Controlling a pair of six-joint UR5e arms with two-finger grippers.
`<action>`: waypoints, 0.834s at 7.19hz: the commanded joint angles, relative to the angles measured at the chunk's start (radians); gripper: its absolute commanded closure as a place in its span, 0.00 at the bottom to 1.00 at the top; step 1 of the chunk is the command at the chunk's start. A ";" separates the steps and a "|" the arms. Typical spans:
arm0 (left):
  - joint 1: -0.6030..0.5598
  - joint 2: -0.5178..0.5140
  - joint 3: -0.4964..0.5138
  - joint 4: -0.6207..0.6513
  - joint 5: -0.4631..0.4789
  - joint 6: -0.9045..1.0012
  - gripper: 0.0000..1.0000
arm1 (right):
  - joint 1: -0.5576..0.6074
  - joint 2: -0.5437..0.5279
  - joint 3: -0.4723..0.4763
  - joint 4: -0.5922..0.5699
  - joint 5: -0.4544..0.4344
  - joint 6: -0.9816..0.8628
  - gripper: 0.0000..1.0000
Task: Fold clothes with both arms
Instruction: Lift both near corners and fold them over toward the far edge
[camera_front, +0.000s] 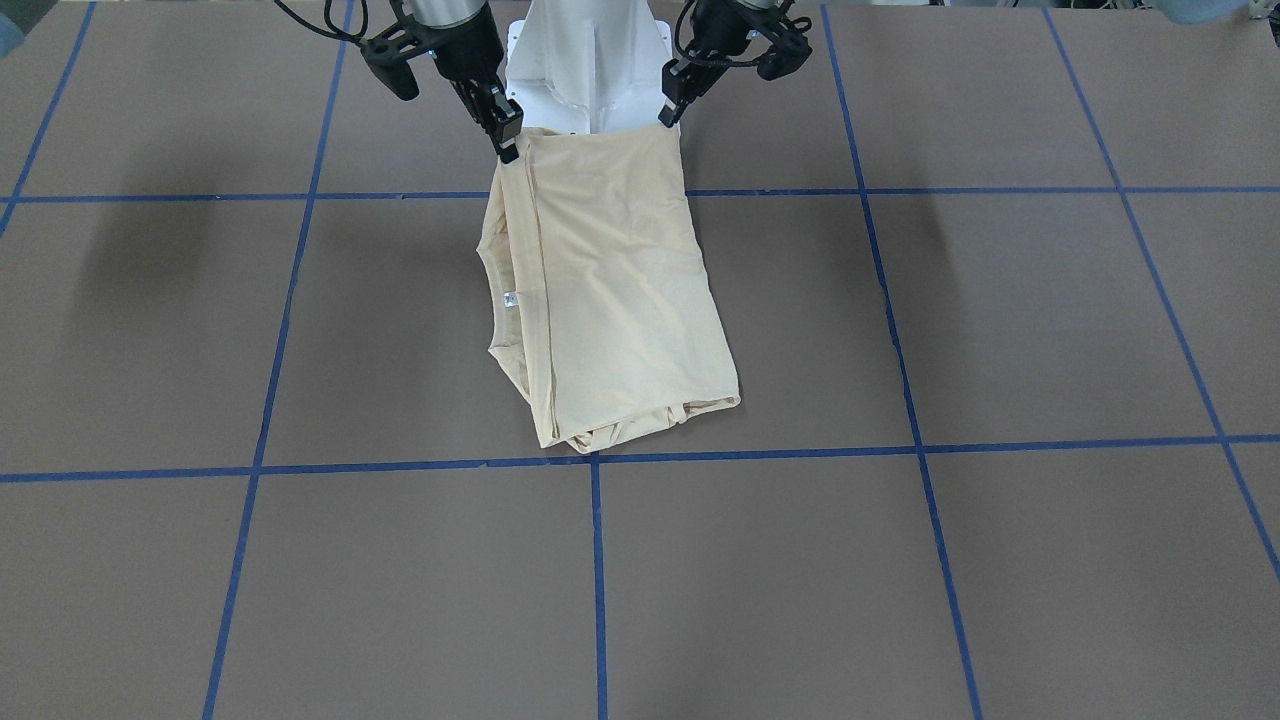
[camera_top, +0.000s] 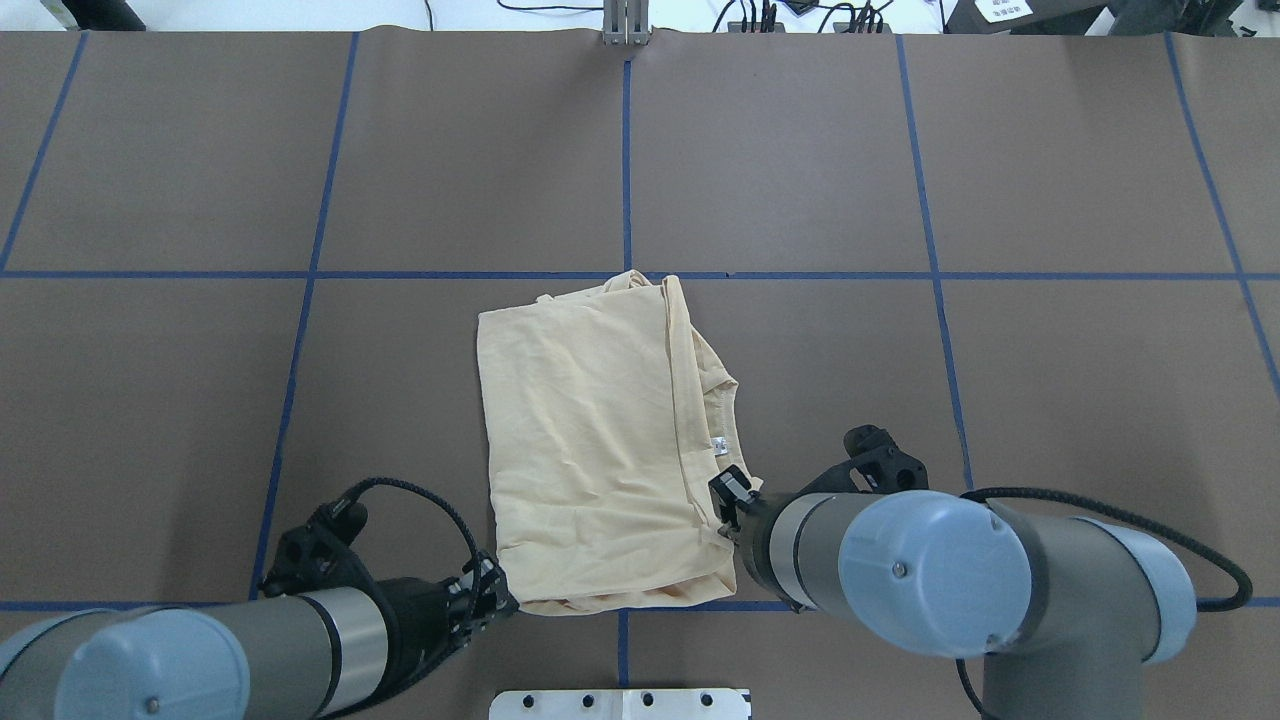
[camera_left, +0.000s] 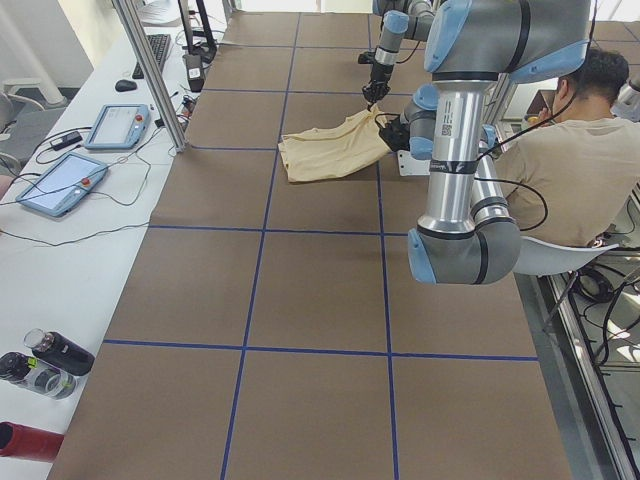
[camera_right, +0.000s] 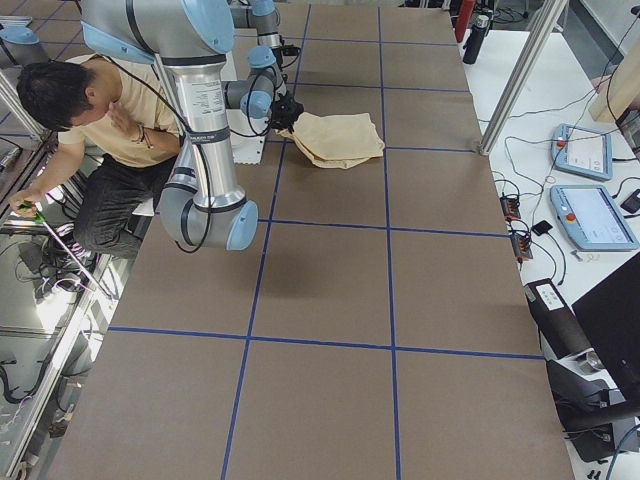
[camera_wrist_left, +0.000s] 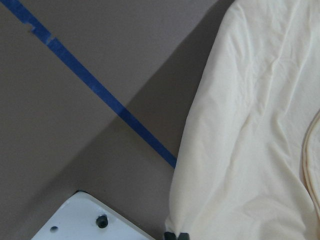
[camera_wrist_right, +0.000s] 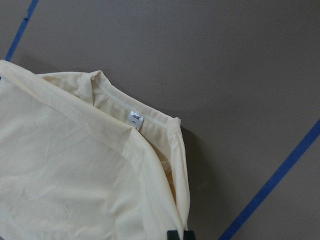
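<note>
1. Cream shirt lies folded in the middle of the counter; left end effector and right end effector each pinch one near corner, jaws closed narrow on the cloth.
2. Raise both corners level; carry them forward together; keep the edge taut.

Each wrist view's bottom edge cuts off all but the tips of the left end effector and right end effector, the tag on the shirt bears print too small to read, and the right arm hides its near corner overhead.
</note>
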 joint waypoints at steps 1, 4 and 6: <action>-0.183 -0.026 0.014 0.010 -0.143 0.107 1.00 | 0.116 0.068 -0.092 0.004 0.086 -0.057 1.00; -0.259 -0.119 0.164 0.010 -0.164 0.178 1.00 | 0.225 0.157 -0.208 0.006 0.176 -0.149 1.00; -0.307 -0.151 0.240 0.000 -0.164 0.216 1.00 | 0.269 0.200 -0.349 0.120 0.189 -0.174 1.00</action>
